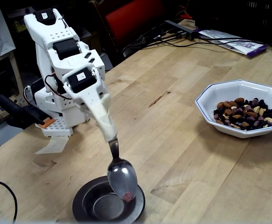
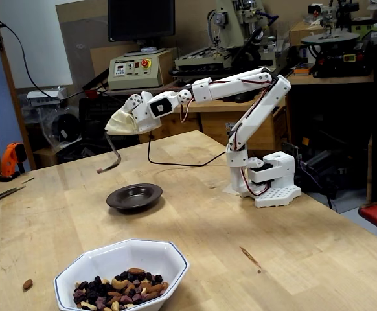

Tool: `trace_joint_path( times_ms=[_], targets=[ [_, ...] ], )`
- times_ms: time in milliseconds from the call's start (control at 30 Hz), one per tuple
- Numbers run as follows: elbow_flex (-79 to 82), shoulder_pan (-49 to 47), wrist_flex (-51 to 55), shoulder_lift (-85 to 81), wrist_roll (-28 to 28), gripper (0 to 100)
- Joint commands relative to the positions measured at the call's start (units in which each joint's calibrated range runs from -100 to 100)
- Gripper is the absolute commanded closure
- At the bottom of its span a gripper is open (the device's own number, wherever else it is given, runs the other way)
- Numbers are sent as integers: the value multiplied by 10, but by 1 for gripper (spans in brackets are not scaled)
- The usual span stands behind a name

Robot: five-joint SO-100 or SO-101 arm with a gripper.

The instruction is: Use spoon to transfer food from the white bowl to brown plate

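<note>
Gripper [image 1: 109, 133] [image 2: 114, 133] wrapped in pale tape or cloth, closed around the handle of the spoon [image 1: 122, 176] [image 2: 111, 161], with the fingers themselves hidden under the wrapping. Spoon hanging down from the gripper, oval bowl lowest, raised clear of the tabletop [image 1: 187, 154] [image 2: 253, 227]. Directly beneath the spoon's bowl, the brown plate [image 1: 87, 205] [image 2: 134, 196], looking empty in its sunken centre. A small reddish speck visible low on the spoon's bowl in a fixed view, too small to identify. White bowl [image 1: 206, 100] [image 2: 104, 262] well apart from the gripper, across the tabletop, holding the food [image 1: 245, 113] [image 2: 118, 289]: almonds, pale nuts, dark dried fruit. One stray almond [image 2: 27, 284] lying on the tabletop just beside the white bowl.
</note>
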Motion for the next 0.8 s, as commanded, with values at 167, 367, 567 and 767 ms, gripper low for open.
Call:
trace_joint_path(
  times_ms=[167,367,567,767],
  targets=[
    [61,6,-1,-117,2,95],
    [100,6,-1,-141,3,95],
    [118,5,37,-154,1,95],
    [115,4,87,-171,0,95]
  ],
)
